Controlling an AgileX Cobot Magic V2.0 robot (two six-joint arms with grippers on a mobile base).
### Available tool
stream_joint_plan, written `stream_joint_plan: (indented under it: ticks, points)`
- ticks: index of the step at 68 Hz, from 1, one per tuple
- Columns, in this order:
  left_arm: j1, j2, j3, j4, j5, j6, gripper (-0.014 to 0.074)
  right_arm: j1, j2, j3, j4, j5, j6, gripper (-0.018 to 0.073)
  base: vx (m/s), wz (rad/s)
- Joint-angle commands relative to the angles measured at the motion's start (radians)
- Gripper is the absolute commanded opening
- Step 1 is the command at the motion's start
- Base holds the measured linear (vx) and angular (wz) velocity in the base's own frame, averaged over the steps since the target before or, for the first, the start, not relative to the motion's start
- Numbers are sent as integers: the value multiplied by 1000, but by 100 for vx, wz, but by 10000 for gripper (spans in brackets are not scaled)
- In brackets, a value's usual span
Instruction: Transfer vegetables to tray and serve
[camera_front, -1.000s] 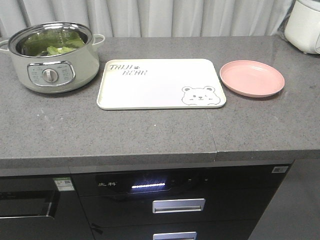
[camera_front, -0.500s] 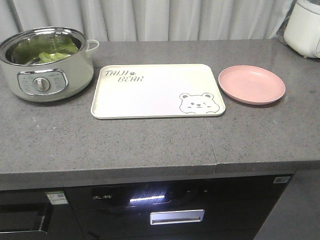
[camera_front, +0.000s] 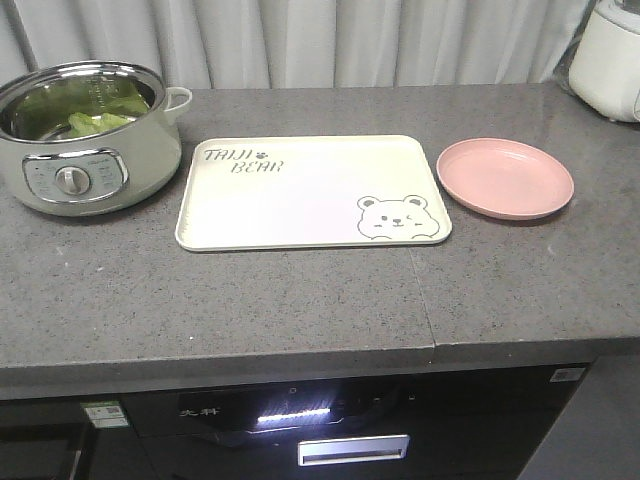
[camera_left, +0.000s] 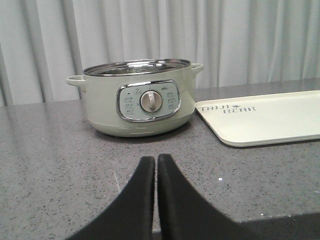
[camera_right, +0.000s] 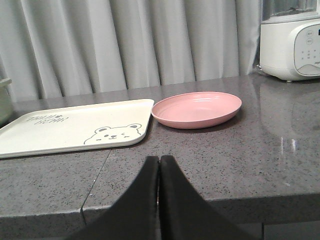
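Green vegetables (camera_front: 88, 122) lie inside the pale green electric pot (camera_front: 85, 140) at the counter's left. The cream tray (camera_front: 300, 200) with its bear drawing lies flat in the middle, bare; it also shows in the left wrist view (camera_left: 270, 120) and the right wrist view (camera_right: 60, 132). My left gripper (camera_left: 155, 159) is shut with nothing in it, above counter height, short of the counter's front edge. Near the counter's front edge my right gripper (camera_right: 159, 159) is shut and empty, short of the tray's corner. Neither gripper shows in the front view.
A round pink plate (camera_front: 505, 178) sits right of the tray, also seen from the right wrist (camera_right: 196, 108). A white appliance (camera_right: 292, 42) stands at the back right. Grey curtains hang behind the counter. Below the counter edge are dark appliance fronts with a lit display (camera_front: 295, 415).
The front view has shifted: pot, tray and plate sit lower in the frame, and less of the appliance fronts below shows. Nothing on the counter has moved.
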Motion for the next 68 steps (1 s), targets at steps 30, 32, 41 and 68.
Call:
stream_joint_plan:
  ticks: [30,32,41,68]
  points:
    - [0,-14,27,-5,-76,-5,-6,2,-6,16,-3,-76,-4,-6,3,0]
    - [0,-14,27,-5,-76,-5,-6,2,-6,16,-3,-76,-4,-6,3,0]
    - [0,-14,27,-5,-76,-5,-6,2,-6,16,-3,-76,-4,-6,3,0]
    - [0,-14,27,-5,-76,-5,-6,2,-6,16,-3,-76,-4,-6,3,0]
